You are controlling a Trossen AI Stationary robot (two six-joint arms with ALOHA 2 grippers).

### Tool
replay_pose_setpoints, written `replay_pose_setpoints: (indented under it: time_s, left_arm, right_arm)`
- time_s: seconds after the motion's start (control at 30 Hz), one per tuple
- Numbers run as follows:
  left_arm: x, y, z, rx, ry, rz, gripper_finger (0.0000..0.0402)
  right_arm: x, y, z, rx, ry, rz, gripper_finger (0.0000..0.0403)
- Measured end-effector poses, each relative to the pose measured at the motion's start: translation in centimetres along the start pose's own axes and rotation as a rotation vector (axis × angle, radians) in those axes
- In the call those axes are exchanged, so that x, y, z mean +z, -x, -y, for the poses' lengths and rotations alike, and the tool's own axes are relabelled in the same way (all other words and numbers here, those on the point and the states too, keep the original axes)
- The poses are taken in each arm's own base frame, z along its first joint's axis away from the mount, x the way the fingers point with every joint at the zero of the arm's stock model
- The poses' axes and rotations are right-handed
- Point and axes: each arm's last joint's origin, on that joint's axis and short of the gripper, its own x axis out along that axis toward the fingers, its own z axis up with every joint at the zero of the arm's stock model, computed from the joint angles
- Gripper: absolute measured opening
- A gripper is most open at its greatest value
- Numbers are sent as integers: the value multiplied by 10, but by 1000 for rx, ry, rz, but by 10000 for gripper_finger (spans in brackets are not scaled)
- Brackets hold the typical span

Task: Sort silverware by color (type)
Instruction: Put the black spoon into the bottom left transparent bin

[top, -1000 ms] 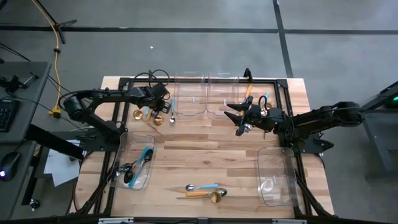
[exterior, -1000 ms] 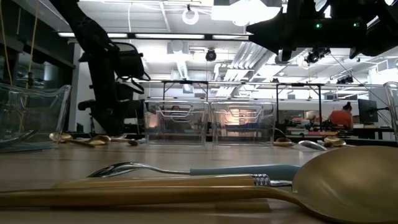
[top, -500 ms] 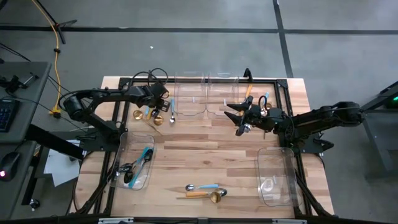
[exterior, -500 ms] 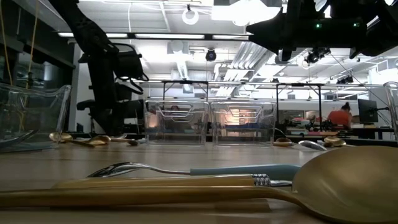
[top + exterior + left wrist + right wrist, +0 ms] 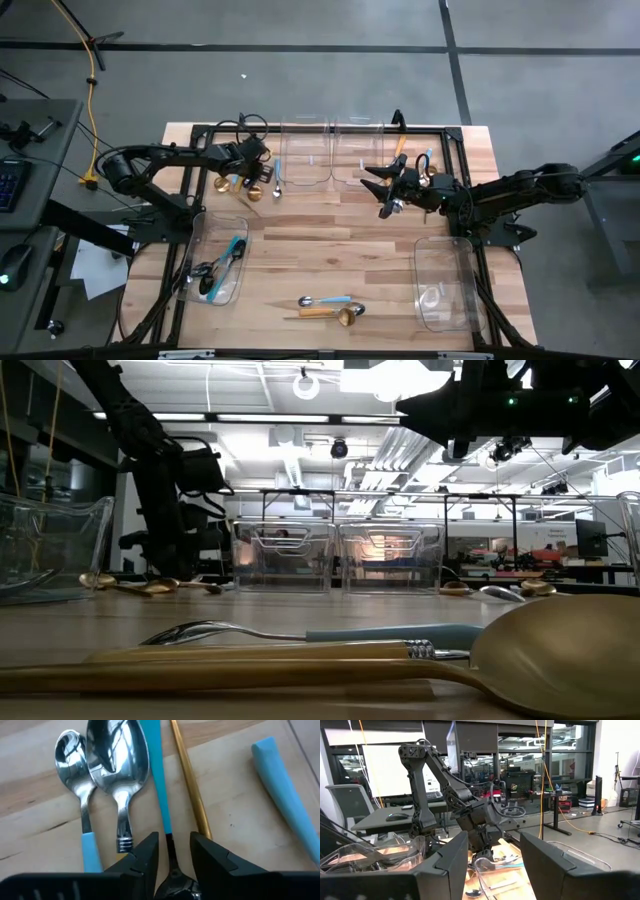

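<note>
A thin, stiff, slippery blue-handled utensil (image 5: 161, 795) is straddled by the left gripper (image 5: 172, 851) — fingers apart, best pinched mid-handle; the right gripper (image 5: 385, 190) waits, fingers apart.

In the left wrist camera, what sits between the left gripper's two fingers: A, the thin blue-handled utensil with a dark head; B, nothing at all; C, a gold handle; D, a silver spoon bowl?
A: the left gripper straddles the thin blue-handled utensil, whose dark end lies between the fingers; the gold handle lies just beside it.
</note>
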Motion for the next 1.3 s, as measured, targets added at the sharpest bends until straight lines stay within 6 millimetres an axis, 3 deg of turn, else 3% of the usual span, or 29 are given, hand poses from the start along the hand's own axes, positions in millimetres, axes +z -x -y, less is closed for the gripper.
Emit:
replay_pose_setpoints:
  time_s: [0.2,0.47,0.97,1.1,1.3]
  left_arm:
    - [0,0,0,-3,-17,0,72]
    - [0,0,0,-3,-35,2,6]
    - [1,2,0,-4,-49,11,2]
    - [8,16,-1,-29,-57,63,1]
    - [22,60,-7,-92,-41,201,1]
  right_arm:
    - [0,0,0,0,0,0,165]
    - [0,0,0,0,0,0,165]
    - [0,0,0,0,0,1,165]
    - [0,0,0,0,0,1,165]
    - [0,0,0,0,0,1,165]
